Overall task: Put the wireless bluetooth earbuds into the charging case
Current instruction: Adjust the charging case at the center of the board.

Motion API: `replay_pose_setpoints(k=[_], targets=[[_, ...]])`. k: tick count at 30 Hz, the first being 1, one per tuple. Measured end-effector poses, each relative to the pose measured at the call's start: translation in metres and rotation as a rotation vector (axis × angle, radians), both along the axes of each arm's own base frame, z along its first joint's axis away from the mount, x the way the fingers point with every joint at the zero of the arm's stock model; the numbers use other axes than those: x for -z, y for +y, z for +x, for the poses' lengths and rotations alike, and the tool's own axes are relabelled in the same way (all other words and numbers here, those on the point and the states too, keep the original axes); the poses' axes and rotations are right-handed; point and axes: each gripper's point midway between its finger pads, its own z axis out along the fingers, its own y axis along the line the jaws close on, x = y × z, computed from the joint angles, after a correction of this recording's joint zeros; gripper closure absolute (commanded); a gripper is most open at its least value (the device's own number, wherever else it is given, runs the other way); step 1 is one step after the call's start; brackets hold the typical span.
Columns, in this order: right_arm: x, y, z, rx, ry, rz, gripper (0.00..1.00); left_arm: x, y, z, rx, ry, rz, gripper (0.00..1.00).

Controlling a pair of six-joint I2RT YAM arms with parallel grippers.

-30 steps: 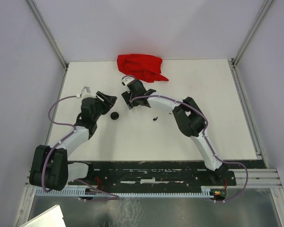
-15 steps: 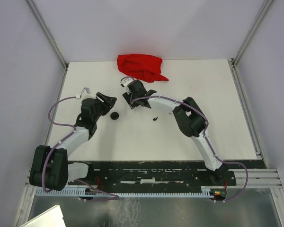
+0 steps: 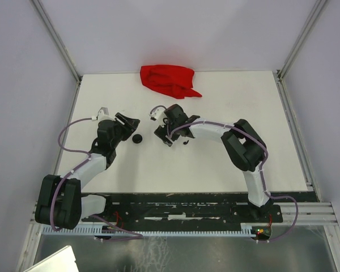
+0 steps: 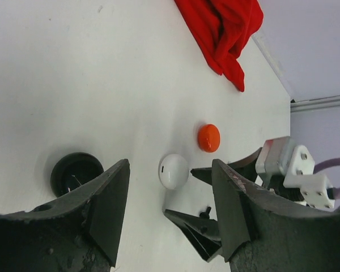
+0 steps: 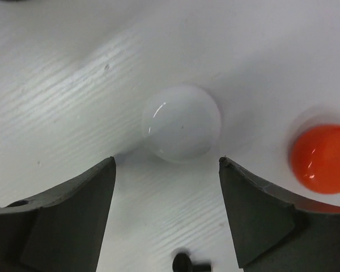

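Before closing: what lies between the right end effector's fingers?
A small black earbud, in the right wrist view; the white case sits beyond the fingertips.

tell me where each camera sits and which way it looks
Top: above and behind, looking down on the table; left arm and right arm show.
Left wrist: low, looking across past the left gripper fingers at the white case and orange case.
Right wrist: straight down between the right gripper fingers.
Shared: both wrist views show both cases.

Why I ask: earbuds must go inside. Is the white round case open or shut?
Shut: the white round case is one smooth dome, no lid raised, no cavity showing.
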Motion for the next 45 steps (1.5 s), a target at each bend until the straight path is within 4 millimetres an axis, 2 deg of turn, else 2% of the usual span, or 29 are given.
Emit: replay_pose_setpoints(k=[5,12,14,20,28,45], targets=[[-0.009,-0.017,-0.012,0.052,0.008,0.040,0.18,0.001,0.000,-0.001,0.001,0.002,0.000,0.34],[-0.046,-0.029,0.001,0.241,-0.063,0.123,0.18,0.008,-0.001,-0.008,0.011,0.016,-0.002,0.34],[-0.051,-0.034,0.006,0.301,-0.081,0.125,0.18,0.008,-0.002,-0.010,0.017,0.017,-0.005,0.34],[-0.045,-0.048,0.006,0.425,-0.087,0.065,0.18,0.006,-0.005,-0.013,0.033,0.011,-0.018,0.34],[-0.038,-0.044,0.008,0.508,-0.094,0.018,0.18,-0.008,-0.007,-0.015,0.048,-0.025,-0.035,0.34],[-0.010,-0.049,0.009,0.563,-0.088,-0.082,0.18,-0.009,-0.010,-0.017,0.062,-0.023,-0.049,0.34]])
